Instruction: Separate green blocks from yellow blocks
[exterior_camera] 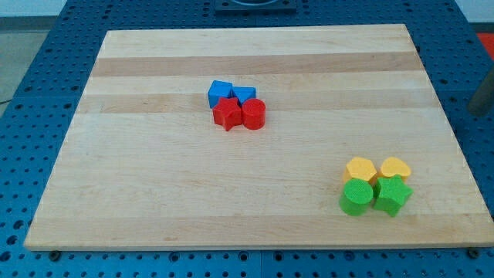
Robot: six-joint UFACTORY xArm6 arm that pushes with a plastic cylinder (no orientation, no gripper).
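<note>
Wooden board point(154, 177) lies on a blue perforated bench point(23, 93).

Task blocks: all 4 sit packed in a 2x2 cluster nr the board's bottom-right corner.
- yellow hexagon block point(360, 169) and yellow heart block point(395, 167) form the row facing the board's top edge, side by side, touching or nearly so.
- green cylinder point(356, 198) and green star block point(392, 194) form the row facing the bottom edge. The cylinder sits directly below the hexagon, the star below the heart.
- Greens press against yellows w/ no visible gap, so the two colours aren't apart.

Other blocks: a 2nd tight cluster sits approx. mid-board, closer to the top edge and a bit left of centre.
- blue cube point(220, 91) and a smaller blue block point(245, 95), shape unclear, poss. triangular.
- red star block point(227, 113) and red cylinder point(254, 113) sit just below them, touching.

Tool: only a dark blurred bit point(486, 96) shows at the view's right edge, beyond the board's right edge, well apart from both clusters. Can't tell if that's the rod. My tip can't be made out, so its state can't be told. Nothing dark touches any block.
</note>
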